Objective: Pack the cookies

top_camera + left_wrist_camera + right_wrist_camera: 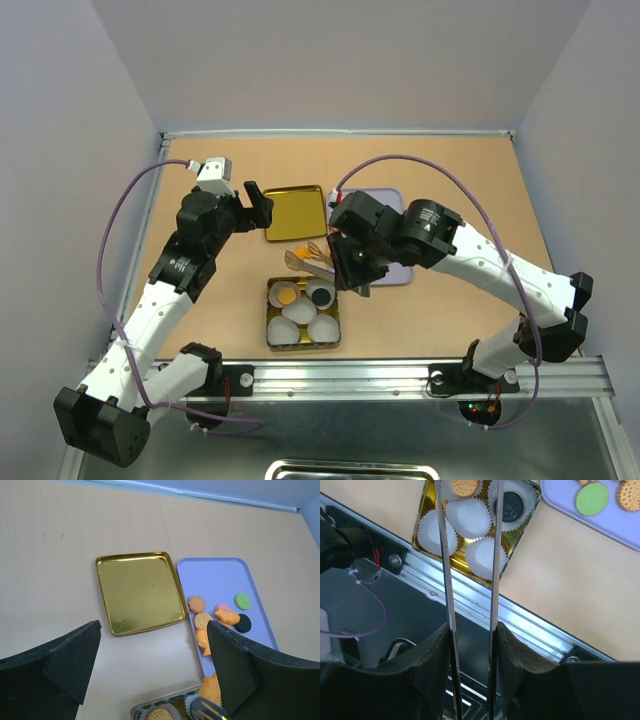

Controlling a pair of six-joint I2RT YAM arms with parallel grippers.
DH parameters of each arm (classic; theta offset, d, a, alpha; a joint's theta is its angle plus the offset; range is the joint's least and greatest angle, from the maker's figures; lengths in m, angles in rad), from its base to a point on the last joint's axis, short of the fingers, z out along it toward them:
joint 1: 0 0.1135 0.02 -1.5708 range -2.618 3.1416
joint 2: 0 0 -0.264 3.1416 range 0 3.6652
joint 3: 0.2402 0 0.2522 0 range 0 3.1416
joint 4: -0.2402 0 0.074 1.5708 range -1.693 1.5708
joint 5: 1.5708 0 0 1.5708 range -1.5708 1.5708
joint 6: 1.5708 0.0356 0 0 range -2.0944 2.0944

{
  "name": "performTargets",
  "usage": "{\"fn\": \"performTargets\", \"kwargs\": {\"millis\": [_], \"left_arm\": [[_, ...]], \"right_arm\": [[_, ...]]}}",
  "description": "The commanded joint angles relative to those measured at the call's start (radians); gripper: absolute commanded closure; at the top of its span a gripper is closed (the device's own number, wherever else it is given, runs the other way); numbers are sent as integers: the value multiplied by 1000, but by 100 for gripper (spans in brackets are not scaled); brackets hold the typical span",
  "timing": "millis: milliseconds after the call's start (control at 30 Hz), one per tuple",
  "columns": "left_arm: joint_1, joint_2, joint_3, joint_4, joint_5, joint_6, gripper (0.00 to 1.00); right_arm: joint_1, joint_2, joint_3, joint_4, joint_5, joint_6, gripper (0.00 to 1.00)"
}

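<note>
Barely begun. Left claw point(152, 667) wide apart, empty, hanging over surface point(50, 555) beside gold lid point(140, 590). In tin point(269, 318), just two cookies point(511, 506) packed, one orange, one black; three paper cups point(470, 517) unfilled. Rest of cookies loose on lavender tray point(220, 575), except an orange one held in tongs. Right claw point(470, 635) clamped on metal tongs point(445, 555), blades slightly apart over tin; orange cookie between tips.

The lid point(140, 592) is glossy gold metal, mirror-smooth. The lavender tray point(220, 577) is matt plastic. The tongs point(444, 555) are polished steel, the cups point(468, 517) pleated white paper, the table point(50, 555) matt, perhaps wood laminate, the cookies point(196, 604) dull and finely textured.
</note>
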Motion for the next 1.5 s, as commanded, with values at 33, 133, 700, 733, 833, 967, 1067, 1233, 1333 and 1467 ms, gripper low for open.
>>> {"fn": "performTargets", "kwargs": {"millis": [33, 133, 700, 733, 833, 967, 1067, 1233, 1333, 1467], "left_arm": [[-7, -32, 65, -2, -2, -12, 1], [-5, -35, 74, -15, 0, -13, 1], [-5, -95, 43, -33, 47, -41, 1], [-7, -93, 43, -35, 47, -42, 1], [-7, -93, 42, -30, 50, -42, 1], [-5, -90, 43, -24, 55, -41, 1], [-7, -89, 40, -21, 53, -36, 1], [-5, -82, 42, -16, 49, -27, 1], [-7, -76, 42, -9, 49, -24, 1], [-5, -67, 42, -1, 44, -19, 1]], "right_arm": [[118, -27, -57, 65, 37, 40, 69], [209, -16, -102, 58, 66, 60, 69], [322, 1, -248, 106, 172, 282, 70], [324, 2, -243, 108, 178, 285, 69], [322, 13, -231, 109, 203, 304, 69], [322, 39, -222, 106, 217, 314, 69], [322, 62, -214, 106, 215, 311, 66], [322, 104, -182, 105, 226, 275, 55], [322, 114, -165, 100, 234, 262, 51], [322, 119, -151, 82, 241, 256, 49]]}}
